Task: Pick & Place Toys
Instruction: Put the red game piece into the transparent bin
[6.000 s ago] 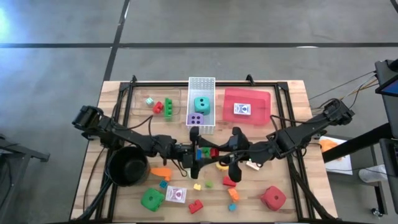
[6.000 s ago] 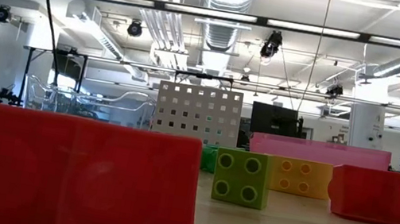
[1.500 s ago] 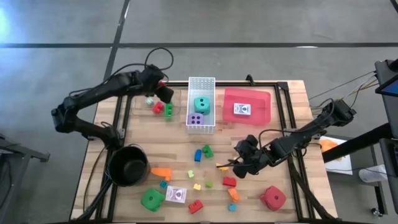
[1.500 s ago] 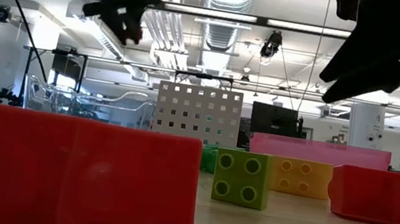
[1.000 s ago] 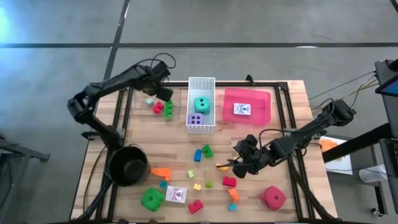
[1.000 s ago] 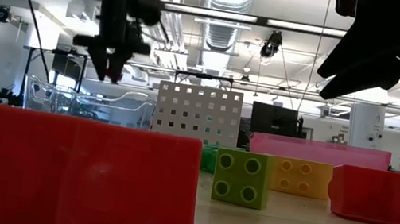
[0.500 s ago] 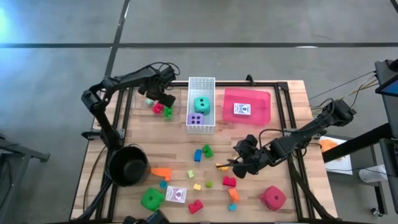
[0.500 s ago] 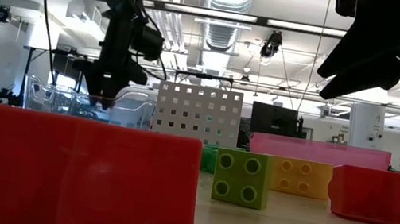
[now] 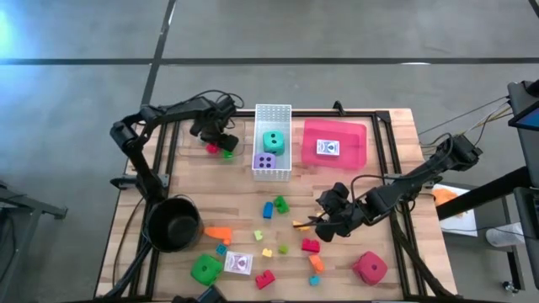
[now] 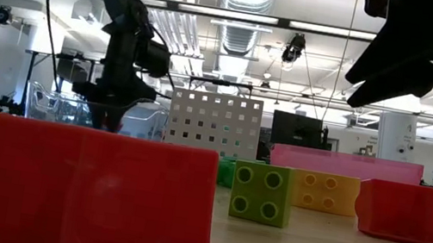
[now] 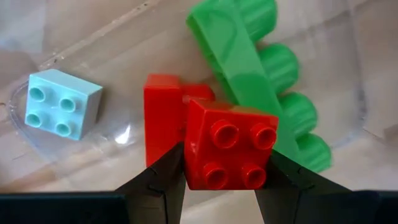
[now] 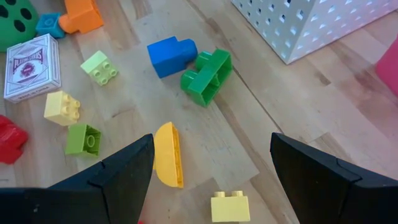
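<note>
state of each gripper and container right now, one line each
left gripper: shut on red brick, low in the clear bin
right gripper: open, empty, above the yellow curved piece
white basket: holds teal die and purple die
red tray: holds a card pack

my left pincer over clear bin at counter back-left, right pincer hovering mid-counter above scattered bricks, dice in white basket
</note>
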You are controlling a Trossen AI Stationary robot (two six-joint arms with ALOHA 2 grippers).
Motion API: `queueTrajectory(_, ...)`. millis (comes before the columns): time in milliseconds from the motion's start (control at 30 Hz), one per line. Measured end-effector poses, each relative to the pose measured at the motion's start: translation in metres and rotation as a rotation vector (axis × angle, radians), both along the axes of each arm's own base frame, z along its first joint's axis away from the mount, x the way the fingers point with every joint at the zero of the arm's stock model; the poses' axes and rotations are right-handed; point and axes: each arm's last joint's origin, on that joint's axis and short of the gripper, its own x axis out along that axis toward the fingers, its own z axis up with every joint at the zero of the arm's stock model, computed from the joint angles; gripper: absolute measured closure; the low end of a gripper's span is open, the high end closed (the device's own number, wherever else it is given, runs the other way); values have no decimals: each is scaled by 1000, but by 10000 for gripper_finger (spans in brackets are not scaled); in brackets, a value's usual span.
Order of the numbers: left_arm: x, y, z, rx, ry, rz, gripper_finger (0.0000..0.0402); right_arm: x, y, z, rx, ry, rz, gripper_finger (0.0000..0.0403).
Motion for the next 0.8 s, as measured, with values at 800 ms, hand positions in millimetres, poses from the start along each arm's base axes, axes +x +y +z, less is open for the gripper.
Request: queueTrajectory(800,-5,-3,-10,-8,8,-41,226,1,1,1,2,-12,9,94)
